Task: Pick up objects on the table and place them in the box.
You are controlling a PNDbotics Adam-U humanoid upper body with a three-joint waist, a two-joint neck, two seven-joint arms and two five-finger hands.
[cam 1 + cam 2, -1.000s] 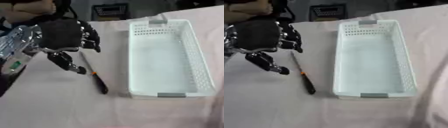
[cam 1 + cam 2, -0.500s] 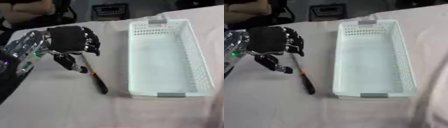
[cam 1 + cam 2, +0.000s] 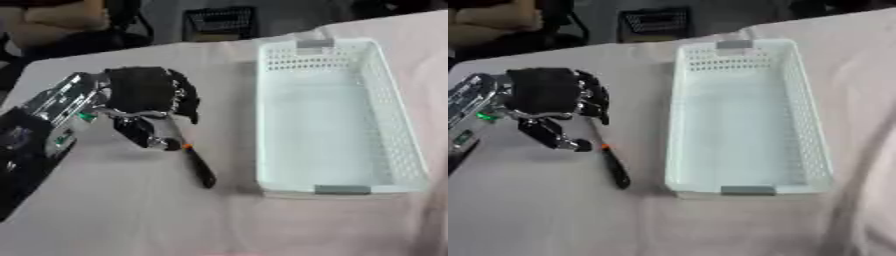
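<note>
Screwdriver: 1 tool on the table beside your box, black handle nearest you, shaft under your hand.
Left hand: hovers over the shaft, fingers curled downward, clasping nothing.
Box: white, perforated, right of the tool.

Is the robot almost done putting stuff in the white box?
Not yet. The box has nothing in it. The left hand is over the screwdriver with fingers curled, but it still lies on the table. Grabbing it and dropping it in are left.
</note>
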